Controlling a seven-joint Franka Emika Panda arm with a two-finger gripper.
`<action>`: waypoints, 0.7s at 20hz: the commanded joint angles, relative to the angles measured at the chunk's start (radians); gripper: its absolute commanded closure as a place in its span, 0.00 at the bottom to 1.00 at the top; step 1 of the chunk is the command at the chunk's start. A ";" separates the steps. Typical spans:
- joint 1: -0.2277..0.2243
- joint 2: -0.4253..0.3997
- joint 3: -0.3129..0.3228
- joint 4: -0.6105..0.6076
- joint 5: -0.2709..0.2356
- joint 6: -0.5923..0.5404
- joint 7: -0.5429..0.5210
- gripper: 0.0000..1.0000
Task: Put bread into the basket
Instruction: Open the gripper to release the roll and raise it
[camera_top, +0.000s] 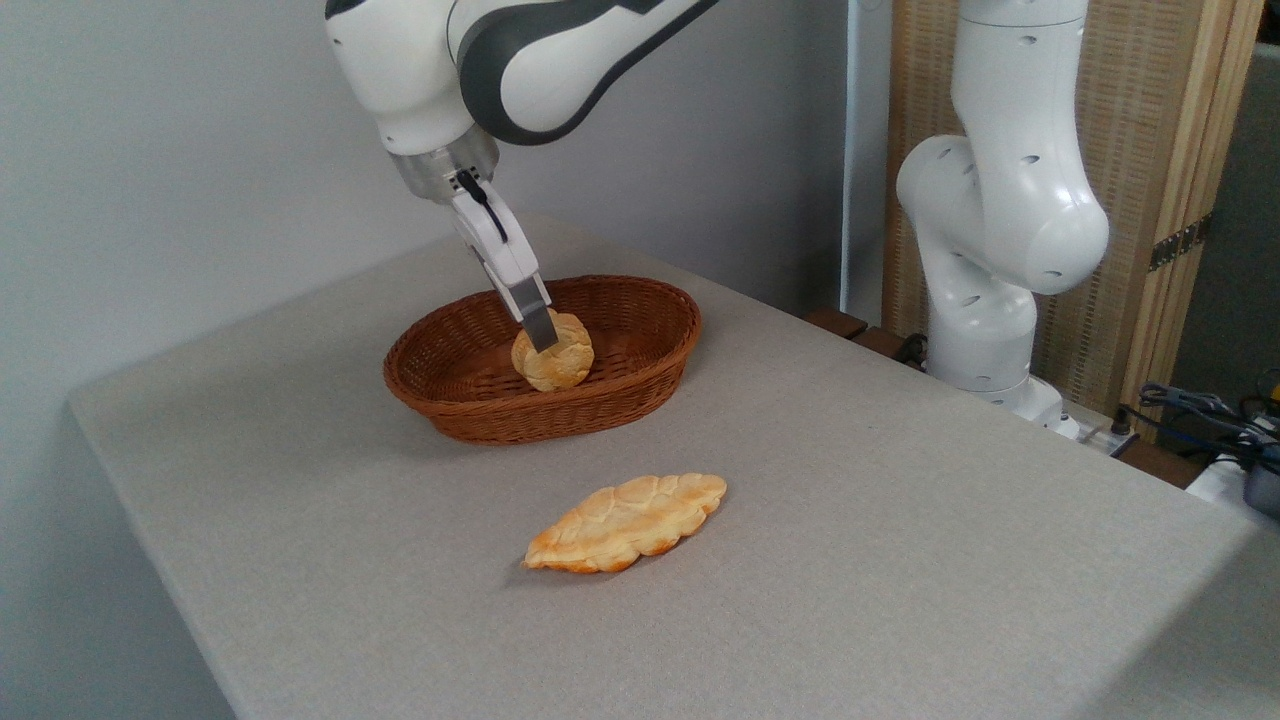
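Observation:
The bread (556, 364), a small round golden-tan bun with a crackled top, is tilted on edge inside the basket (640, 372), an oval reddish-brown wicker one on the far left part of the table. My gripper (541, 338) reaches down into the basket from above and is opening to let go of the bun; one grey finger (538, 325) lies across the bun's near face, the other finger is hidden behind it. I cannot tell whether the bun touches the basket floor.
A longer, flat, leaf-shaped golden bread (627, 521) lies on the grey table (900, 560) in front of the basket. The arm's white base (990, 250) stands at the table's back right. Cables (1210, 415) lie at the far right edge.

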 joint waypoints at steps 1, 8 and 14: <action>0.004 -0.015 0.036 0.037 -0.001 -0.011 -0.006 0.00; 0.004 -0.029 0.134 0.103 0.003 -0.011 0.006 0.00; 0.004 -0.031 0.195 0.145 0.128 0.000 0.008 0.00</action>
